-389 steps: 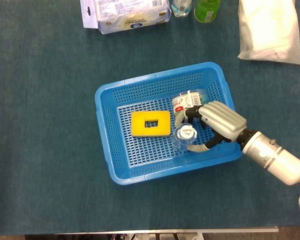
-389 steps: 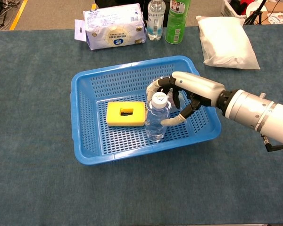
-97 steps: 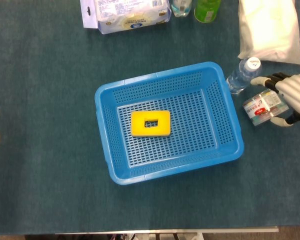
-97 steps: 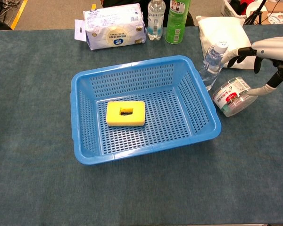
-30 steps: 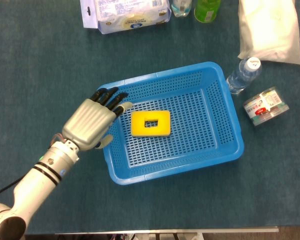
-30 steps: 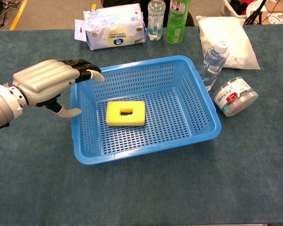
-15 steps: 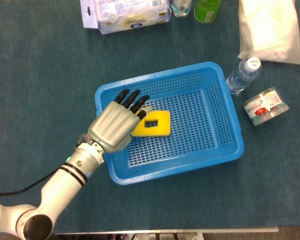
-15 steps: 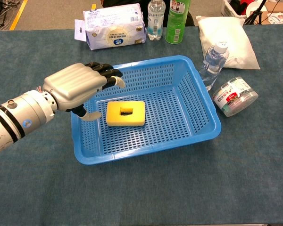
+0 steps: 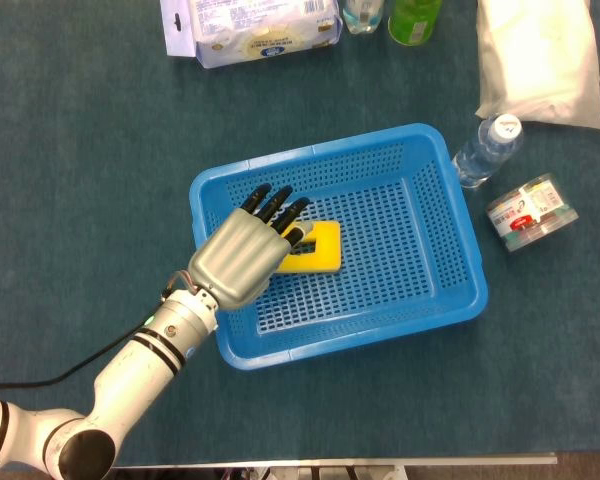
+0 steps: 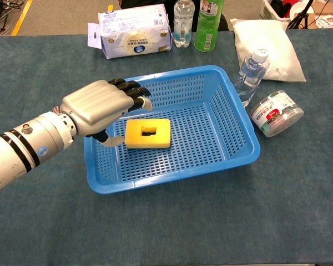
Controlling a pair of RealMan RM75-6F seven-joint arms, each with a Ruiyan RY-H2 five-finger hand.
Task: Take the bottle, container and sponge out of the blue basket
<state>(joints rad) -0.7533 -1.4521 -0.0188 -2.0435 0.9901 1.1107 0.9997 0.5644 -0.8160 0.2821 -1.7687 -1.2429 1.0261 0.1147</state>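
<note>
- Since half a second back, the left hand (image 10: 97, 109) has slid further over the basket's left wall and now hangs above the near-left end of the sponge, fingers (image 9: 277, 205) spread and holding nothing; the right hand is out of both views.
- Biggest thing on the bench (image 10: 39, 61) is the blue basket (image 10: 241, 133), its mesh walls standing up on all sides, so I'd say the reach has to come from above rather than from the side.
- At the back sit a white wipes pack (image 10: 134, 30), a white pouch (image 10: 266, 51), a green can (image 10: 208, 25) and a clear back bottle (image 10: 183, 22), all well apart from the work.
- Already out, the bottle (image 10: 248, 75) stands just beside the basket's right wall, and the container (image 10: 276, 113) lies on its side near it.
- Still inside, the yellow sponge (image 10: 152, 134) lies flat on the basket floor, left of centre, with a small slot in its top. It looks light and squashy, not slippery; I'd pinch it across its two long edges, gently.
</note>
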